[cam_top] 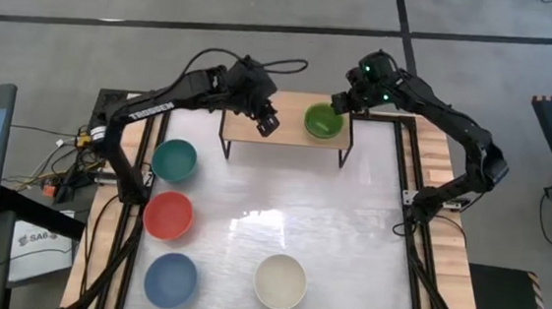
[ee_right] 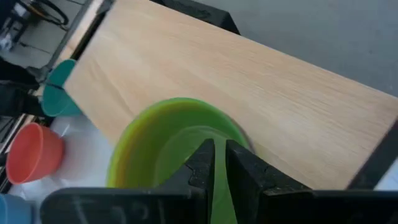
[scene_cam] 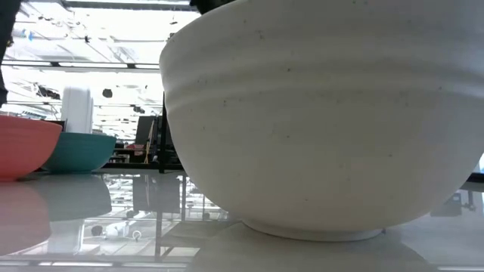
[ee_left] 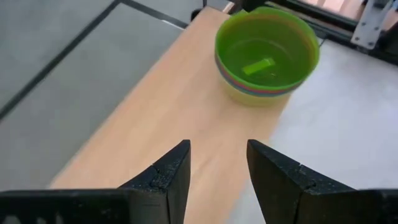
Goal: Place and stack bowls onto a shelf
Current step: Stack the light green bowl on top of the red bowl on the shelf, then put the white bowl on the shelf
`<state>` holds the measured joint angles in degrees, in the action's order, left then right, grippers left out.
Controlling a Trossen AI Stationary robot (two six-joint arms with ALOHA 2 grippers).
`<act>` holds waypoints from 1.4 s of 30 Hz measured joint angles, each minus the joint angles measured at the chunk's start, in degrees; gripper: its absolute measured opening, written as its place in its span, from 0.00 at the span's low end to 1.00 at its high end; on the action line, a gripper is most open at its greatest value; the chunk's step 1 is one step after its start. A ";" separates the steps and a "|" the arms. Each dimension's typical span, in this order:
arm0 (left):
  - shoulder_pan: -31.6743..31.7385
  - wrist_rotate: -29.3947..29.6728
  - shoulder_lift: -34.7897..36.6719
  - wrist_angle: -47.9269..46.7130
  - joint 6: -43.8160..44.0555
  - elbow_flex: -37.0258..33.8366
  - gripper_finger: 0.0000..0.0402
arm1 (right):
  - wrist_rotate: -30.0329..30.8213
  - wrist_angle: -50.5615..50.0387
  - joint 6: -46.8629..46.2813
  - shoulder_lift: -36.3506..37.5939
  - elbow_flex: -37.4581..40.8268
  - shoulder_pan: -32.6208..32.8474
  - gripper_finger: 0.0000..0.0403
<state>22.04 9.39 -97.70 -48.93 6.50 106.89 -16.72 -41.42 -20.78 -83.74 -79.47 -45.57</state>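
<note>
When looked at from high above, easy to see the small low shelf with the light wood top and thin black legs at the far side of the white table. On its right end, a green round plastic bowl. Hard to tell from up here what sits under it. Left gripper over the left part of the shelf. Right gripper at the edge of the green bowl. Down on the table, well apart from each other, all empty: a teal round plastic bowl, a red round plastic bowl, a blue round plastic bowl and a cream round plastic bowl.

From table height, mostly just the cream bowl, so near that its top and right side get cut off. Off to the left, part of the red bowl and the teal bowl behind it. No grippers here.

From the left wrist, left gripper with fingers spread apart, holding nothing, over the bare wood of the shelf. Farther along, the green bowl, empty inside, with thin edges of other colours showing under its rim: more bowls stacked below.

From the right wrist, right gripper with fingers nearly together, pinching the side of the green bowl on the shelf. Beyond, bits of the teal bowl and the red bowl.
</note>
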 joint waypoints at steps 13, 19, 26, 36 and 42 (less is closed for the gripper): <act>-3.32 0.38 22.70 15.29 6.92 -29.91 0.35 | 5.34 1.21 -2.42 7.76 0.25 10.45 0.16; -8.33 2.95 34.26 22.27 15.84 -45.41 0.35 | 13.92 1.85 -5.08 9.73 0.25 25.10 0.16; -17.50 7.52 39.09 22.77 23.44 -54.79 0.35 | 25.93 1.93 -11.00 7.28 0.26 37.50 0.16; -24.32 11.19 34.61 19.60 24.25 -55.95 0.35 | 26.02 0.32 -19.71 -1.46 0.32 46.72 0.16; -24.68 6.21 31.69 18.85 23.96 -55.97 0.35 | 25.85 -0.36 -24.13 -7.65 0.30 52.82 0.16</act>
<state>-2.63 15.60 -66.01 -30.07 30.45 50.92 9.13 -41.78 -44.92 -91.40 -79.18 7.25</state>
